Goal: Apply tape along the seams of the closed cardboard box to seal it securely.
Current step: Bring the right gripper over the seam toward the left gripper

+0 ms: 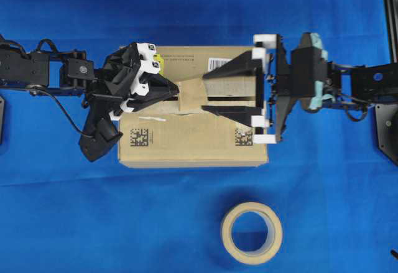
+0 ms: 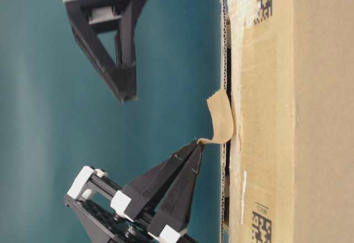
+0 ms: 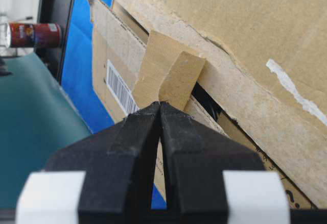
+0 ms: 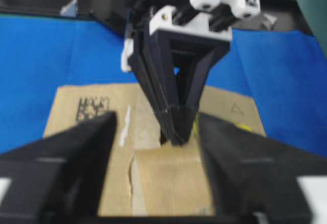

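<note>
The brown cardboard box (image 1: 186, 142) lies flat on the blue cloth. A tan piece of tape (image 1: 191, 96) sits across the seam (image 1: 163, 107) near the middle of the lid. My left gripper (image 1: 179, 92) is shut on the tape's left end, which curls up off the lid (image 2: 221, 118). In the left wrist view the pinched tape (image 3: 168, 76) folds over the dark seam gap (image 3: 207, 96). My right gripper (image 1: 206, 91) stands open above the tape, one finger on each side of it. In the right wrist view, its fingers (image 4: 76, 157) flank the curved tape (image 4: 173, 175).
A cream tape roll (image 1: 251, 232) lies on the cloth in front of the box. The lid carries a barcode label (image 1: 219, 62), two black square codes (image 1: 139, 137) and a yellow sticker (image 1: 158, 60). A dark frame rail (image 1: 388, 12) runs down the right edge.
</note>
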### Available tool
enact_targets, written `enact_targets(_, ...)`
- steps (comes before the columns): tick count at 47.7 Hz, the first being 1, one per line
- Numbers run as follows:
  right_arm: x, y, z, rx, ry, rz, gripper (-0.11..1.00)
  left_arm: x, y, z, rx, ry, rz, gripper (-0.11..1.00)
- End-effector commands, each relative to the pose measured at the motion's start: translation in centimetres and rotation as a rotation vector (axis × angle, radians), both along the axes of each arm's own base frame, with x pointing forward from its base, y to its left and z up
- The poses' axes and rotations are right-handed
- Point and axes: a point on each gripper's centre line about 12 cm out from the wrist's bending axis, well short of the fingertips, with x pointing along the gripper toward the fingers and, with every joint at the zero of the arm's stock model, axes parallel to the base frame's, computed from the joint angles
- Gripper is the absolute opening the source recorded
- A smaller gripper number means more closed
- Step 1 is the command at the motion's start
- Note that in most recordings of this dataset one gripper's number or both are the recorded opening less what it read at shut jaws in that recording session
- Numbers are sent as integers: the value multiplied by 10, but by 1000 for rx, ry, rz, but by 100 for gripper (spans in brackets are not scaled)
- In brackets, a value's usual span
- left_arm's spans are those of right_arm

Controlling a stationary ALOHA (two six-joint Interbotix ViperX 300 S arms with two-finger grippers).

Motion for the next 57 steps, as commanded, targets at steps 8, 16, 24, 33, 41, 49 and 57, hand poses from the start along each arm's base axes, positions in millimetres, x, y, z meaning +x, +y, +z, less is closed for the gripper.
enact_targets(8,13,-1,10,-1,-28,-3,49,3,-1,9,1,-28,-4,0)
enact_targets(16,20,-5,-7,1,15,-12,49,4,-2,9,2,-28,-6,0)
enact_targets(24,28,-9,-26,4,66,-23,49,4,-3,9,1,-28,-7,0)
enact_targets(33,35,-9,-44,5,107,-23,48,4,-3,9,1,-28,-7,0)
enact_targets(41,33,-14,-49,6,119,-35,44,4,-3,9,0,-28,-7,0)
enact_targets(49,33,-19,-52,15,130,-51,35,4,-4,9,0,-28,-10,0)
enact_targets(57,33,-20,-58,21,160,-56,33,4,-5,9,0,-29,-13,0)
